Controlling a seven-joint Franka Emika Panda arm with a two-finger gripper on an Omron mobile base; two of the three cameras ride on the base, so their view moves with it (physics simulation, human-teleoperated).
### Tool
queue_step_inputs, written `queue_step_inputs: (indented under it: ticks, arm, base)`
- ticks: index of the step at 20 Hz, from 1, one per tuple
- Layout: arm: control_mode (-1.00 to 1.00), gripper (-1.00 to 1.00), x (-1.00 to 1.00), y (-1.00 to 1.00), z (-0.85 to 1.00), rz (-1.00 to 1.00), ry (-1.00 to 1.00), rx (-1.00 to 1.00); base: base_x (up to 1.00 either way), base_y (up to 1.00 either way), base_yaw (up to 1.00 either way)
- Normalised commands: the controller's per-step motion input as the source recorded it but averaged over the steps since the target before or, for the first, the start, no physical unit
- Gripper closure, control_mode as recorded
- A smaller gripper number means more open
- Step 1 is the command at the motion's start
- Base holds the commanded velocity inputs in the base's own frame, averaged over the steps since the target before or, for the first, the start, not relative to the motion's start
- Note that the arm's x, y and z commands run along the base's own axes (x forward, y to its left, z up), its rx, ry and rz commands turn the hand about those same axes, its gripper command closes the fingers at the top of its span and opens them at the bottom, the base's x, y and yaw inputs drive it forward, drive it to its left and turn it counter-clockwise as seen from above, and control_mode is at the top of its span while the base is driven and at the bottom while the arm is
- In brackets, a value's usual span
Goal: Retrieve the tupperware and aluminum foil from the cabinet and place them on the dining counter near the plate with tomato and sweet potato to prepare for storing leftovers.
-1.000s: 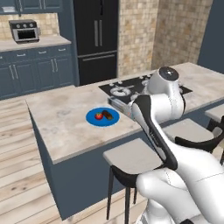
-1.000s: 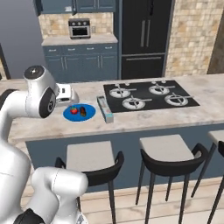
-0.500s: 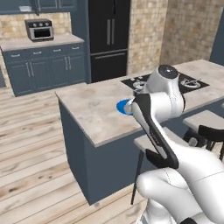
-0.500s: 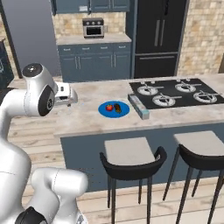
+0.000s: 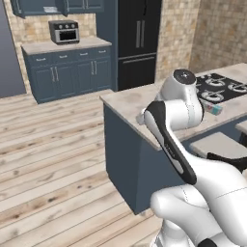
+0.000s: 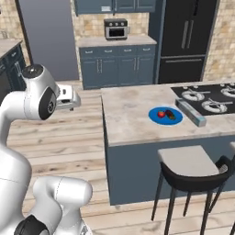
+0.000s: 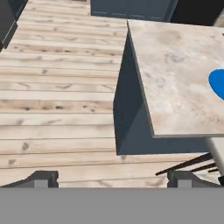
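Base views flank dining counter (image 6: 133,110) (shared).

The rendered light is even and soft, rather bright, without glare. The pale wooden plank floor (image 7: 61,87) carries only a faint shadow beside the kitchen counter with beige marbled stone top (image 7: 179,83). All pictures look slightly soft and pixelated.

Arm folded up, gripper wide open

White arm rises from base, elbow bent high, hand level at shoulder height. Gripper (image 7: 111,177) empty, fingertips (image 7: 43,178) spread far apart, camera angled down, hand (image 6: 68,97) pointing away from the base
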Motion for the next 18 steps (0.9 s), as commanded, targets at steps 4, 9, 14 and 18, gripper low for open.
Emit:
queue_step_inputs:
  ticks: [4, 9, 14, 18]
  arm:
    - [1.00, -1.00, 0.00, 0.00, 0.00, 0.00, 0.00, 0.00]
    - [1.00, -1.00, 0.00, 0.00, 0.00, 0.00, 0.00, 0.00]
    - [1.00, -1.00, 0.00, 0.00, 0.00, 0.00, 0.00, 0.00]
    - [1.00, -1.00, 0.00, 0.00, 0.00, 0.00, 0.00, 0.00]
  base:
    - [0.59, 1.00, -0.01]
    - [0.96, 0.71, -0.06]
    - [1.00, 0.36, -0.11]
    - [1.00, 0.21, -0.12]
